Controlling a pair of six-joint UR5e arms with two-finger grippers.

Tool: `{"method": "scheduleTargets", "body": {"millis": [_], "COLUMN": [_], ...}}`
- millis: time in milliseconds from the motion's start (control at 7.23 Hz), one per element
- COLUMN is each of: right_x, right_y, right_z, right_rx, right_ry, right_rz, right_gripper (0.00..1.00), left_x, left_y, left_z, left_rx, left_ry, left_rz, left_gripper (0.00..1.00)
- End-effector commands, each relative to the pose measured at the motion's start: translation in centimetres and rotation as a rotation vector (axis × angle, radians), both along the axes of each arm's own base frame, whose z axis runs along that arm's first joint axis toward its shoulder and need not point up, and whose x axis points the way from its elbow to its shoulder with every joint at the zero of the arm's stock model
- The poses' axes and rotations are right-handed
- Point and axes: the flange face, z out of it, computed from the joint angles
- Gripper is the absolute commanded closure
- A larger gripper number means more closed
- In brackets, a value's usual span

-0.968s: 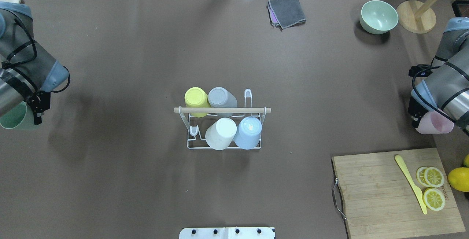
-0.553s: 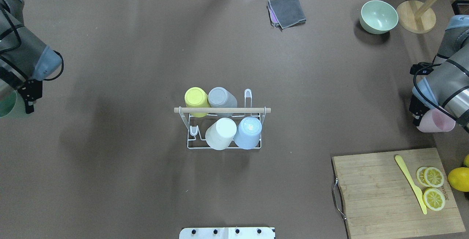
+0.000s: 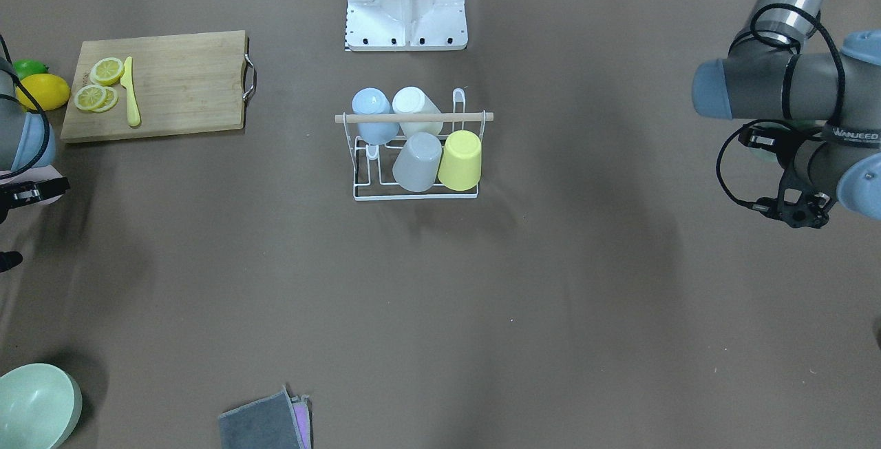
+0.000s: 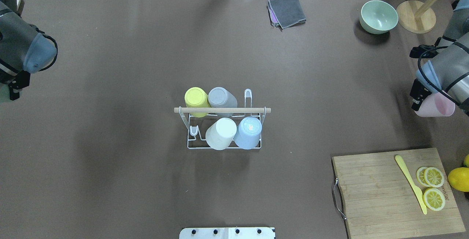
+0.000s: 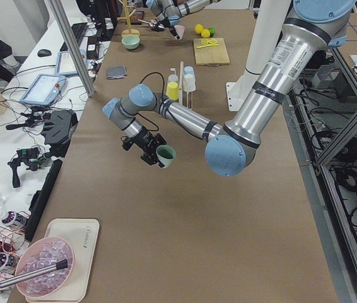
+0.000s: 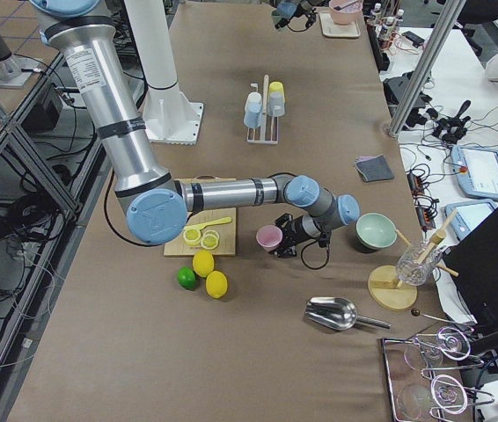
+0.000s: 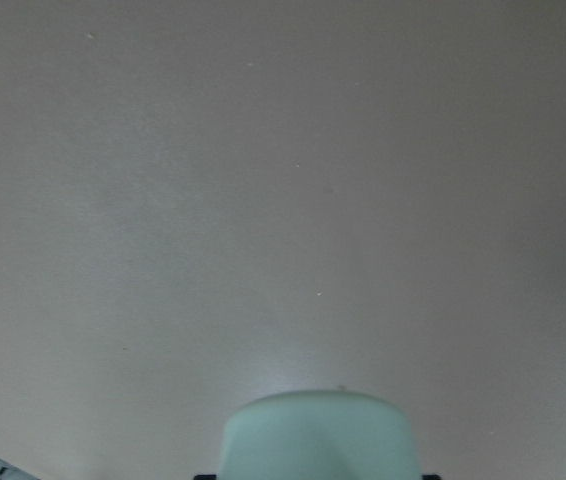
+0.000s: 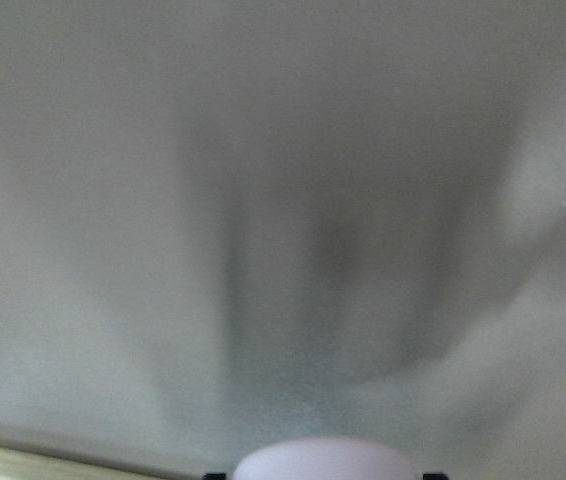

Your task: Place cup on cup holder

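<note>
The cup holder point(image 4: 256, 110) stood at the middle of the brown table point(image 4: 128, 180), well apart from both arms, which hung out at opposite ends. At the table's left end, the left tool point(image 5: 156, 156) was clamped around a green cup point(image 5: 166, 153), holding it tipped on its side above the table; the left wrist camera showed only that cup's pale body over bare table. At the right end, the right tool point(image 4: 420, 104) gripped a pink cup point(image 4: 438, 106), also on its side, just beyond the far edge of a wooden cutting board point(image 4: 373, 191). Four cups already sat upside down on the holder's prongs: a yellow cup point(image 4: 195, 98) and a grey cup point(image 4: 221, 98) on the far side of the wooden rod, a white cup point(image 4: 221, 133) and a blue cup point(image 4: 248, 132) on the near side. One prong in each row showed no cup, at the far right and the near left of the holder. The board carried lemon slices point(image 4: 434, 187) and a yellow knife point(image 4: 410, 182), with a whole lemon point(image 4: 458, 179) beside it. A pale green bowl point(image 4: 379, 16) and a folded grey cloth point(image 4: 287, 11) lay along the table's far edge.
</note>
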Motion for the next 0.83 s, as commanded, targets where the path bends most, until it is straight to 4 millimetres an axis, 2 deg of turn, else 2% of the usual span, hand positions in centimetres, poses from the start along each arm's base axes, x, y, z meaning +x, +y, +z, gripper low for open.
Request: {"method": "scheduleTargets", "body": {"millis": [0,138,277,553,692], "right_x": [-0.2,-0.5,-0.6,0.8,0.8], "right_y": [-1.3,-1.5,-1.9,-3.6,-3.8], "right_z": [-2.2,-2.8,-3.5,-6.4,-7.0], "right_rx": [0.009,0.024,0.020,0.064,0.072], "right_ry": [-0.149,-0.212,-0.275,-0.371,-0.406], "right_rz": [0.061,0.066,0.097,0.156,0.171], "right_gripper": [0.60,0.61,0.61,0.63,0.63], "left_x": [-1.0,-1.8,-2.5,-3.0,-3.0], "left_y": [-0.4,-0.2,1.0,1.5,1.4], "left_z": [-3.9,-5.9,-6.5,-5.8,-5.1], "left_rx": [0.212,0.297,0.383,0.549,0.626], "left_ry": [-0.067,-0.080,-0.051,0.020,0.056], "left_rz": [0.030,0.014,-0.026,-0.117,-0.172], "left_gripper": [1.00,1.00,1.00,1.00,1.00]}}
